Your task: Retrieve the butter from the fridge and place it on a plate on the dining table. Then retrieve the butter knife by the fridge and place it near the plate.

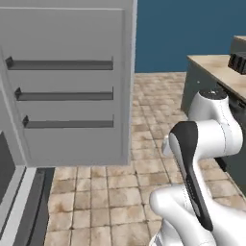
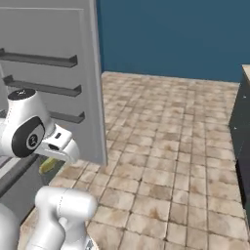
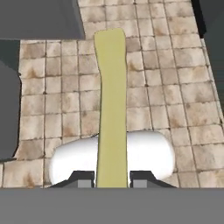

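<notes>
Gripping the butter (image 3: 112, 109), the tool (image 3: 113, 178) has its two dark fingertips (image 3: 82, 178) pressed against either side of the pale yellow stick, which juts straight out from between them over the tan tiled floor (image 3: 162, 100). In the hand view the stick runs from the fingertips up toward the far tiles, widening a little at its free end. In the right base view a sliver of the same yellow shows low on the left, just under the white wrist and beside the near edge of the fridge (image 2: 49, 49) door, well above the floor.

The fridge door stands swung open; its inner face carries three dark-grey shelf rails, one above another, seen in both base views. In the left base view the door fills the left half, with the grey fridge body at the near left edge. On the far right of that view a bench (image 1: 211, 67) with a beige marbled top and a grey-green front stands against the blue wall (image 1: 182, 29), a dark object at its far right end too cropped to identify.
</notes>
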Tool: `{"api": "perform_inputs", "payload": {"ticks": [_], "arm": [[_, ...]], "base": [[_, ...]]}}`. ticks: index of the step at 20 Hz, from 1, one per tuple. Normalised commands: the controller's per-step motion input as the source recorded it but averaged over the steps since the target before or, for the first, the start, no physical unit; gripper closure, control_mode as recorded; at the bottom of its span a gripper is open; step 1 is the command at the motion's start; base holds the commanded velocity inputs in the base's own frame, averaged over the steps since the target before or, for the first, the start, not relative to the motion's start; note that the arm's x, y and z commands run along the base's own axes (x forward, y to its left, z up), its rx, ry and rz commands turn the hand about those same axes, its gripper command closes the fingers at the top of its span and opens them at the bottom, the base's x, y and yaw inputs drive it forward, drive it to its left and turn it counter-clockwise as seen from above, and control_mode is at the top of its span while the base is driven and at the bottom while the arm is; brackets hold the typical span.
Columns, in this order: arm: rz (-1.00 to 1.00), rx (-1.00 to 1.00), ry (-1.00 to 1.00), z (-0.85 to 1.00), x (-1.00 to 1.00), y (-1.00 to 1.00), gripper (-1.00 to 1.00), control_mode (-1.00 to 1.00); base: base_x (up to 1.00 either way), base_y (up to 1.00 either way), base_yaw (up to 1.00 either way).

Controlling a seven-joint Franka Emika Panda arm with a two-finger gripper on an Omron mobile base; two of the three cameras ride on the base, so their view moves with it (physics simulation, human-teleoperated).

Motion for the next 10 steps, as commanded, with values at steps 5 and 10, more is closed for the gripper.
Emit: {"api": "perform_inputs", "payload": {"ticks": [5,10], "arm": [[0.00,0.00,0.00,0.00,0.00,0.00,1.00,1.00],[0.00,0.00,0.00,0.00,0.00,0.00,1.00,1.00]], "base": [[-0.01,-0.80,-0.55],[0.00,-0.98,-0.40]]}}
